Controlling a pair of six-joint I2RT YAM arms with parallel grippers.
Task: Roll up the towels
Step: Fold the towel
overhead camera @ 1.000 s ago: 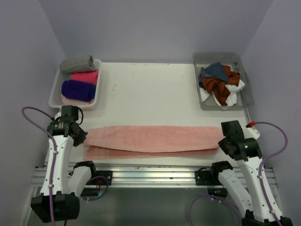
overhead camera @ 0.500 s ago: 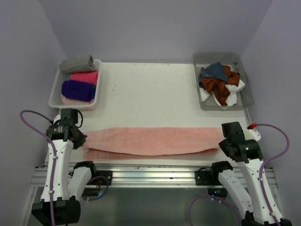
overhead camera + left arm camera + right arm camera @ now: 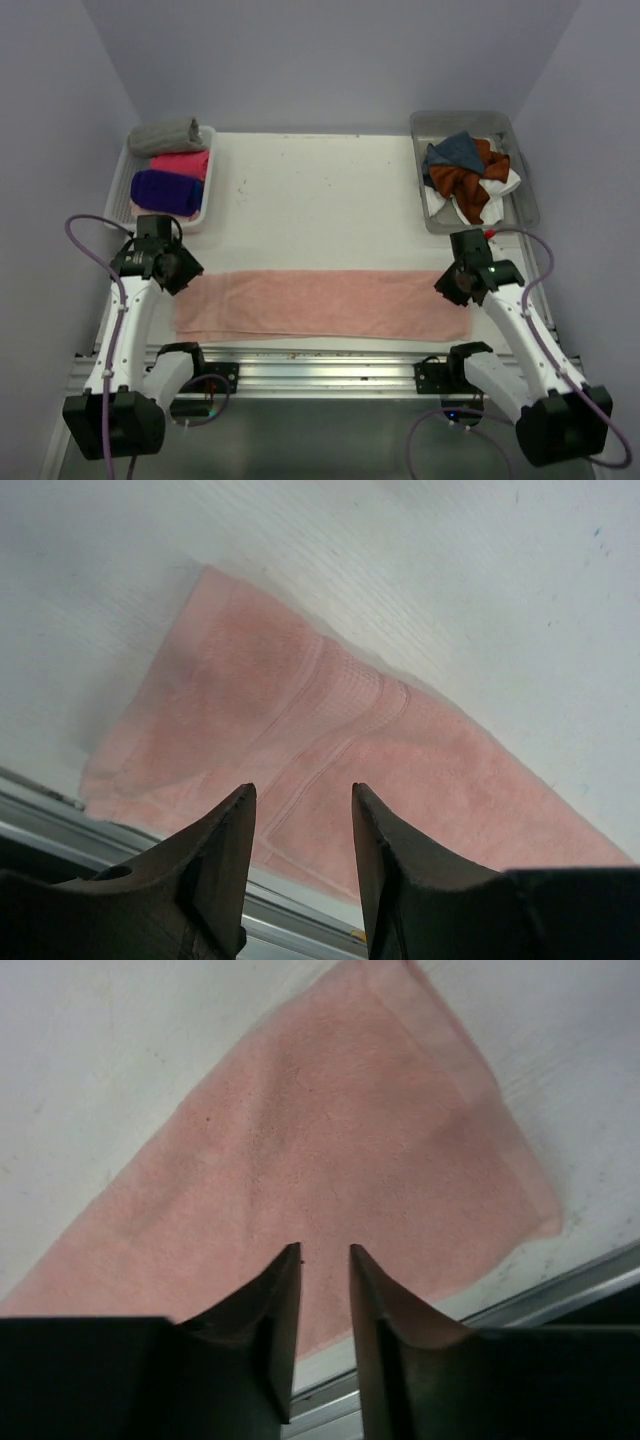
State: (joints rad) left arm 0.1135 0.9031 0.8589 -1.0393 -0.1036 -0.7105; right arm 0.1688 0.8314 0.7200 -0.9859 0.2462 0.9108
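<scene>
Left end effector (image 3: 300,795) has its fingers apart with nothing between them, hanging over the left end of the salmon towel (image 3: 320,305). Right end effector (image 3: 325,1250) is the same deal at the other end: fingers parted, a narrower gap than the left one, not pinching anything, with towel showing through the gap.

So the towel lies flat as one long strip running from one end effector to the other, along the near edge of the surface (image 3: 320,190). Left wrist view shows a stitched band and what looks like a second layer edge, so it may be doubled over lengthwise.

Past the left end effector, farther back, is a white tray (image 3: 118,200) holding a grey roll (image 3: 165,135), a hot pink roll (image 3: 182,163) and a purple roll (image 3: 165,192). Past the right one, a grey bin (image 3: 465,118) has a loose pile (image 3: 460,180) of rust, teal and white towels.
</scene>
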